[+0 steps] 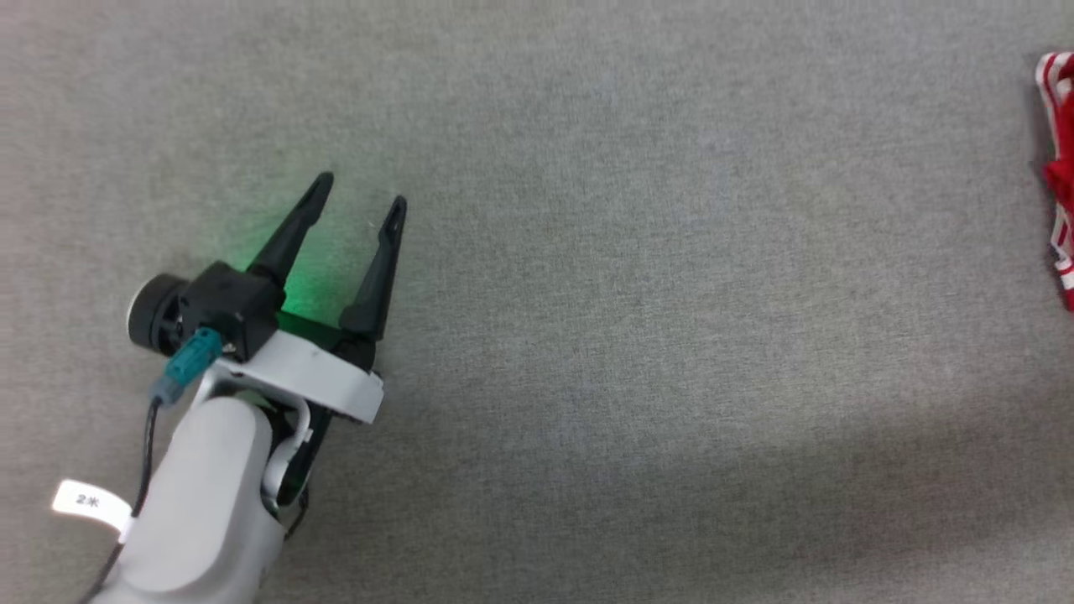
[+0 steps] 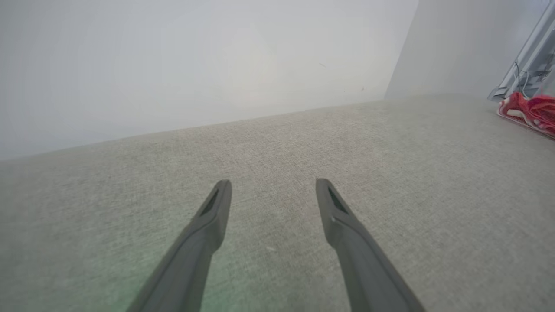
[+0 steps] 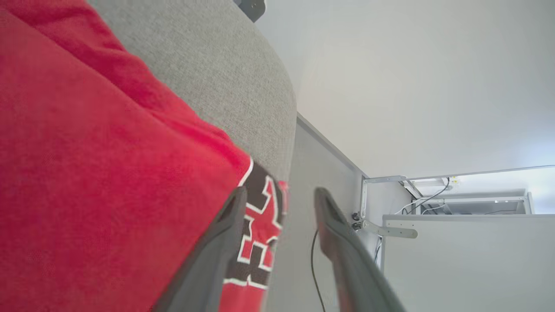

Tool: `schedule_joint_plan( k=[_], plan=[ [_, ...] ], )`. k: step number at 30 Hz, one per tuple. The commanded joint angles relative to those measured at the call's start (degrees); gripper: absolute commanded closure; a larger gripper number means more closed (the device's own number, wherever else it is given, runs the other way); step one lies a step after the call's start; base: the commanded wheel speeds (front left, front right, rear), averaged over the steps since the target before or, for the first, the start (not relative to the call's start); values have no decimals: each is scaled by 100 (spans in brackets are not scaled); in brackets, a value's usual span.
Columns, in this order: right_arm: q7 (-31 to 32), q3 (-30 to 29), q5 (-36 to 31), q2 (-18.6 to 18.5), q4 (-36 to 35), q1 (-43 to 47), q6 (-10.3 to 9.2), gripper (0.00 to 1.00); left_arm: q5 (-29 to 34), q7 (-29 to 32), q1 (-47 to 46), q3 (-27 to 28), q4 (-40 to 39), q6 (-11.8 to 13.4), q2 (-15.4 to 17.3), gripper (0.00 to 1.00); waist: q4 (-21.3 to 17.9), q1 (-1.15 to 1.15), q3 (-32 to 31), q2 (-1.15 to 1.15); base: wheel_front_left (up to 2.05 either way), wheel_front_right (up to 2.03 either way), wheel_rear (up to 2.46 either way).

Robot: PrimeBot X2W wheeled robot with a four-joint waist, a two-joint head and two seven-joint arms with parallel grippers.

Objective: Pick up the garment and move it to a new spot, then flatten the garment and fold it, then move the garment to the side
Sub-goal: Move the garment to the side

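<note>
The garment (image 1: 1061, 168), red with white-striped trim, lies bunched at the far right edge of the grey fabric surface (image 1: 671, 335). My left gripper (image 1: 361, 191) is far from it at the lower left, open and holding nothing. In the left wrist view the left gripper (image 2: 273, 184) hovers over bare fabric, and the garment (image 2: 531, 110) is a small red heap at the far right. In the right wrist view the garment (image 3: 108, 173) lies close on the left, its black white-outlined lettering beside my left finger. The right gripper (image 3: 281, 191) has its fingers apart, clamped on nothing.
A pale wall (image 2: 195, 65) rises behind the grey surface. The rounded edge of the grey surface (image 3: 260, 108) drops off beside the garment. Beyond it stand white panels with metal brackets (image 3: 455, 242) and a dark cable (image 3: 313, 260).
</note>
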Motion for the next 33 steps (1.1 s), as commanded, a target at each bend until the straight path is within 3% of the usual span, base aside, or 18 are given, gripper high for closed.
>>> schedule_joint_plan(
  k=[1, 7, 17, 26, 33],
  plan=[
    [-57, -7, -1, 48, 53, -69, -8, 0, -39, 6, 99, 28, -3, 12, -18, 0, 56, 0, -192, 0, 0, 0, 0],
    [-461, -238, 85, 200, 330, 1, -8, 0, -150, 5, 375, 113, 48, 12, -54, 0, 116, 0, -617, 0, 0, 0, 0],
    [-1407, -1199, -27, 1007, 490, 470, -8, 0, -333, 5, 1025, 494, -9, 11, 8, 0, 138, 0, -1478, 0, 0, 0, 0],
    [-1453, -2342, -318, 1853, -958, 1760, -7, 0, -344, 5, 1707, 878, -61, 113, 30, 0, 152, 0, -2093, 0, 0, 0, 0],
    [-1455, -2897, -541, 2447, -2035, 2995, -7, 0, -278, 5, 2264, 1112, -72, 246, 27, 0, 317, 0, -2582, 0, 0, 0, 0]
  ],
)
